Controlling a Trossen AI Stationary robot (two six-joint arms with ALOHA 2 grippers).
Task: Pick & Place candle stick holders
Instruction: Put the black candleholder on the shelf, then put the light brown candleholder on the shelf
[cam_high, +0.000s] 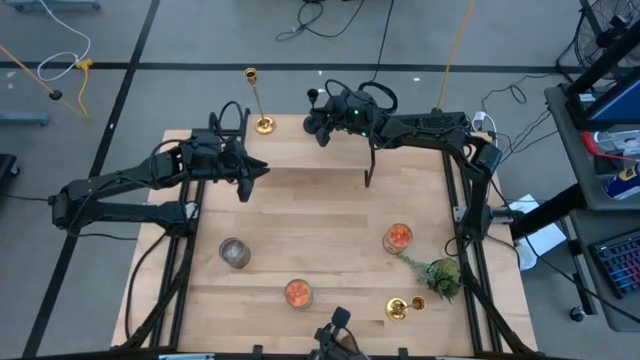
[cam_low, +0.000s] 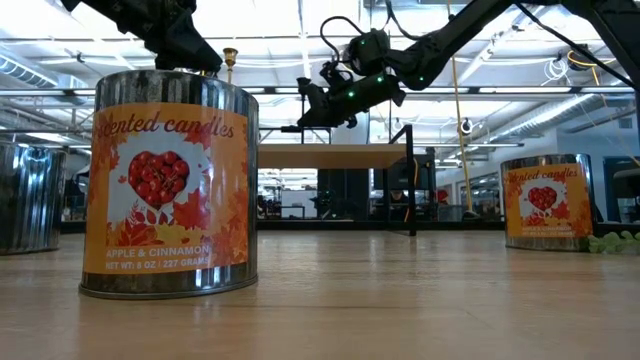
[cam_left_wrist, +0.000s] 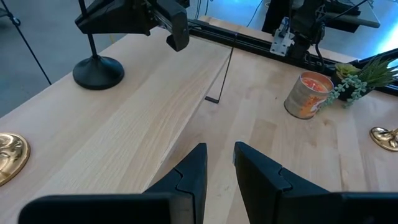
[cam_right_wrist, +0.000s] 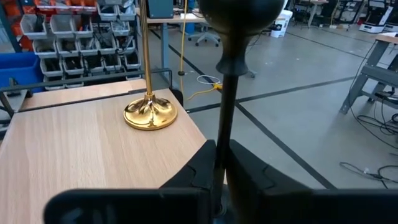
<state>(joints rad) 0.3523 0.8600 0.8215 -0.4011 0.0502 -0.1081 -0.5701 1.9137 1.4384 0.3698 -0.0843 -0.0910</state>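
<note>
A black candle stick holder (cam_left_wrist: 98, 71) stands upright on the raised wooden shelf (cam_high: 300, 150) at the table's far side, and my right gripper (cam_high: 320, 125) is shut on its stem. A tall gold holder (cam_high: 262, 124) stands on its round base at the shelf's far left, close beside it; it also shows in the right wrist view (cam_right_wrist: 149, 112). A second gold holder (cam_high: 400, 308) stands on the table at the near right. My left gripper (cam_left_wrist: 221, 162) is open and empty above the shelf's front edge, left of centre. My right gripper pinches the black holder's slim stem (cam_right_wrist: 225, 124) between its two fingers, below the round cup at the top (cam_right_wrist: 239, 12). The fingers come about level from the table's right and lie across the stem. The holder is upright, its base (cam_left_wrist: 98, 71) down at the shelf board.
Three candle tins stand on the lower table (cam_high: 235, 252), (cam_high: 298, 292), (cam_high: 398, 238). A green plant sprig (cam_high: 440, 275) lies at the near right. A thin black bracket (cam_high: 370, 165) props the shelf. There is bare wood in the table's middle.
</note>
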